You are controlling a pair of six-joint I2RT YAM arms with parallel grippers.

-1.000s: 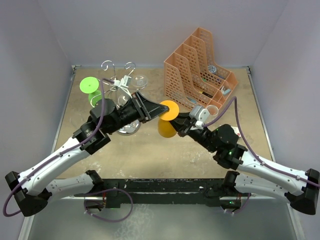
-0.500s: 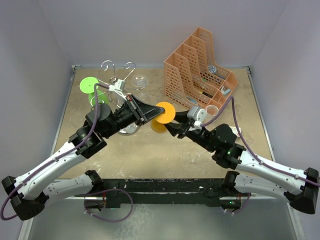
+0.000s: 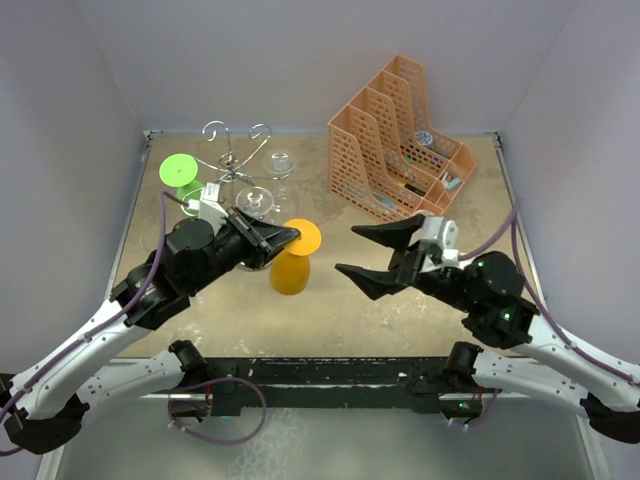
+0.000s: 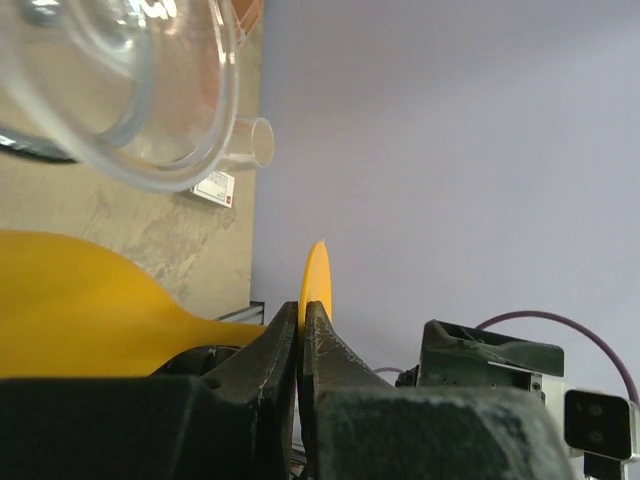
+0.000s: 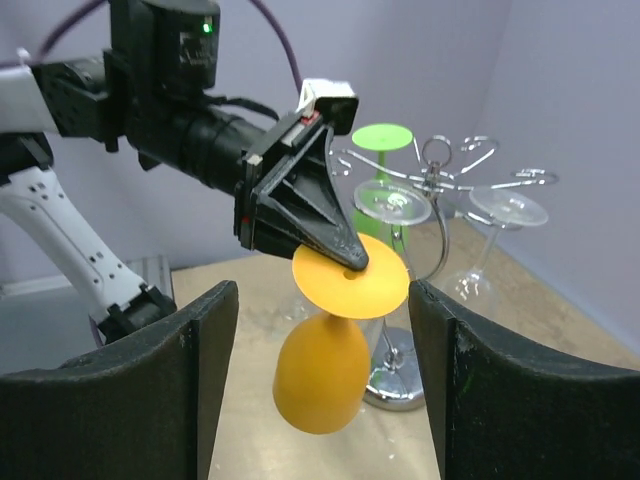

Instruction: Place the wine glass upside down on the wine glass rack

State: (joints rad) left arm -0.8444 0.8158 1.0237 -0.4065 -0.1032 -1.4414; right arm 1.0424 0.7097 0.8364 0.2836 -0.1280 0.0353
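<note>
The orange wine glass (image 3: 290,270) hangs upside down above the table. My left gripper (image 3: 292,234) is shut on the rim of its round foot (image 5: 352,287). In the left wrist view the jaws pinch the thin foot edge (image 4: 315,275), with the bowl (image 4: 80,310) to the left. My right gripper (image 3: 372,254) stands open just right of the glass, touching nothing; its wrist view shows the glass (image 5: 320,375) hanging between its spread fingers (image 5: 205,380). The silver wine glass rack (image 3: 236,158) stands behind at the back left, its base (image 5: 398,383) close behind the bowl.
A green glass (image 3: 178,170) and two clear glasses (image 3: 280,160) (image 3: 255,198) hang upside down on the rack. An orange mesh file organiser (image 3: 400,140) stands at the back right. Grey walls close in the table on three sides.
My right gripper has let go of the orange glass, opened wide and drawn back to the right. My left gripper has shut on the glass foot and carried the glass leftward.
</note>
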